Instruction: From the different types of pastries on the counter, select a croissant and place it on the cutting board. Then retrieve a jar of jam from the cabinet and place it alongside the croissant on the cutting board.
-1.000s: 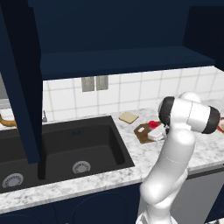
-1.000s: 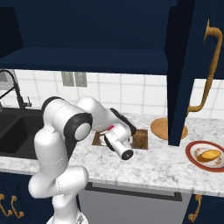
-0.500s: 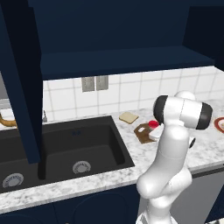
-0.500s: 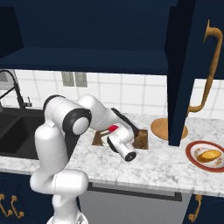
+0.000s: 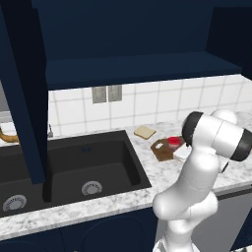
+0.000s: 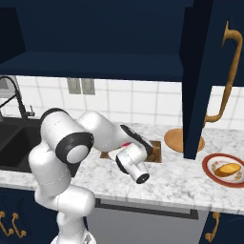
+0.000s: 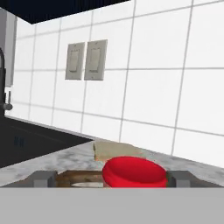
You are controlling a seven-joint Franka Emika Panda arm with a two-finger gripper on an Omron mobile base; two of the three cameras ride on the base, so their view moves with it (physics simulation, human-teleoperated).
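The jar of jam (image 7: 134,171) shows in the hand view as a smooth, rounded red lid sitting between the two grey fingertips (image 7: 43,178) of the gripper (image 7: 111,179), which stand on either side of it; whether the pads press on the jar or are let go of it I cannot tell. From the left base view the red lid (image 5: 174,141) sits at the far edge of the cutting board (image 5: 161,149), a dark brown wooden rectangle with a pale mark at one corner, lying on the white-grey marbled desk (image 5: 98,202). The robot's white forearm covers most of the board in the right base view, where only its brown corner (image 6: 155,151) shows beyond the wrist.

Just behind the board lies the flat, square tan bread slice (image 5: 144,132), its soft edge also visible past the jar in the hand view (image 7: 114,151). The matte black sink (image 5: 69,167) is set into the desk to the left, with round metal drains in its floor. A glossy white tiled wall (image 7: 166,87) carries two grey switch plates (image 7: 86,60).

To the right, a round tan plate (image 6: 176,140) lies partly behind the open navy cabinet door (image 6: 202,71) with its long curved orange-brown handle (image 6: 228,71). Nearer the edge, a red-rimmed plate (image 6: 224,167) holds a golden-orange pastry (image 6: 227,169).
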